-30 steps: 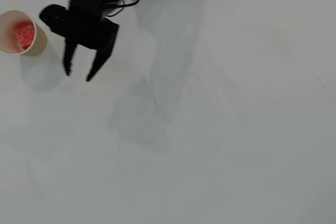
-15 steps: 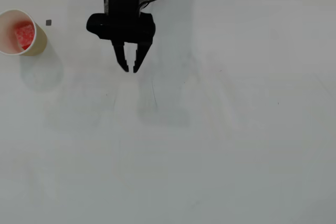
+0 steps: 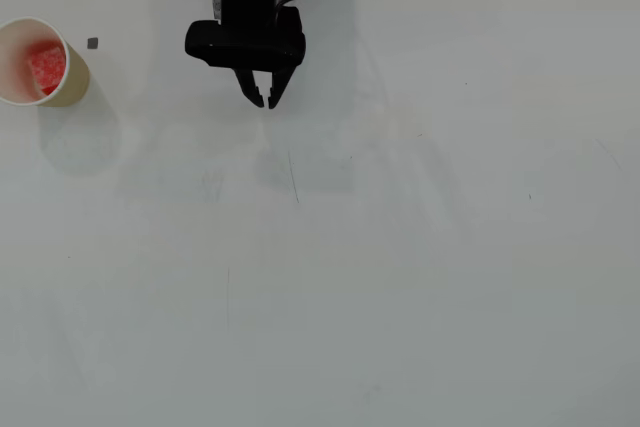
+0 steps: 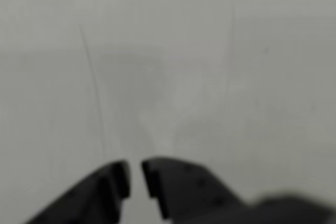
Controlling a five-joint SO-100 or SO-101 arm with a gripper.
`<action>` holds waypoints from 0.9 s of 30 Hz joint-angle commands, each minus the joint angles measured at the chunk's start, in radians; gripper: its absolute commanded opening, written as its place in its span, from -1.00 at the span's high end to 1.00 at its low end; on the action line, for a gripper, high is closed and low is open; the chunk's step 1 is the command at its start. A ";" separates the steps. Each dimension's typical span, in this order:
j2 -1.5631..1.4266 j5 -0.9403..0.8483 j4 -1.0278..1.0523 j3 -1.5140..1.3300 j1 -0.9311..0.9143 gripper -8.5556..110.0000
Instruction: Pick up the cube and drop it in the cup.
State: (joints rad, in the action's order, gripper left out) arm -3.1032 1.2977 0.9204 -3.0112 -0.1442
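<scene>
We are seeing the red cube (image 3: pixel 45 63) sitting inside the paper cup (image 3: pixel 72 82), off at nine o'clock from our gripper (image 3: pixel 265 103), which is nearly closed and holding nothing.

Cup (image 3: pixel 70 82) — far left edge of the white table (image 3: pixel 420 277), upright, mouth open to the camera. Cube (image 3: pixel 46 65) — red, lying inside the cup. Dark grey speck (image 3: pixel 92 43) just right of the cup. Gripper (image 3: pixel 266 103) at top centre, black, fingertips nearly together, holding nothing, well apart from the cup.
</scene>
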 commanded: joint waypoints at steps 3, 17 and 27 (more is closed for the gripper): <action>-0.032 -0.002 0.037 0.009 -0.006 0.86; -0.034 -0.011 0.241 -0.078 -0.026 0.86; -0.035 0.012 0.241 -0.086 -0.031 0.85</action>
State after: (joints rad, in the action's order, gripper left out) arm -3.1201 1.2977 1.1628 -3.0787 -0.1657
